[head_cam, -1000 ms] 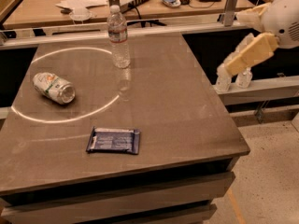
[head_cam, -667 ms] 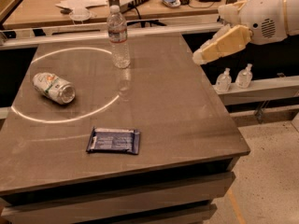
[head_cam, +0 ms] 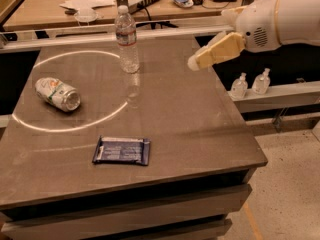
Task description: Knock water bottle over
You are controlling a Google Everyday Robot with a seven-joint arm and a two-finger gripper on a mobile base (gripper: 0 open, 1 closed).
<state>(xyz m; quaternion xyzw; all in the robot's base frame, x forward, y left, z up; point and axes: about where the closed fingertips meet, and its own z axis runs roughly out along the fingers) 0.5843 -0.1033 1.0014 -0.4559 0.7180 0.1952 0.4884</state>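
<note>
The water bottle (head_cam: 126,38) stands upright at the far middle of the dark table (head_cam: 200,129). It is clear and ribbed, with a white cap and a white label with a red band. My gripper (head_cam: 196,63) comes in from the right on a white arm, above the table's right side. Its cream-coloured fingers point left toward the bottle, about a bottle's height of gap away, at the level of the bottle's upper part.
A silver can (head_cam: 57,93) lies on its side at the left. A dark blue wrapper (head_cam: 122,150) lies flat near the front. Two small pump bottles (head_cam: 250,83) stand on a ledge off the table's right. A cluttered desk (head_cam: 90,4) is behind.
My gripper has swung left and forward, from beside the table's right edge to above its right part, closer to the bottle. The bottle, can and wrapper have not moved.
</note>
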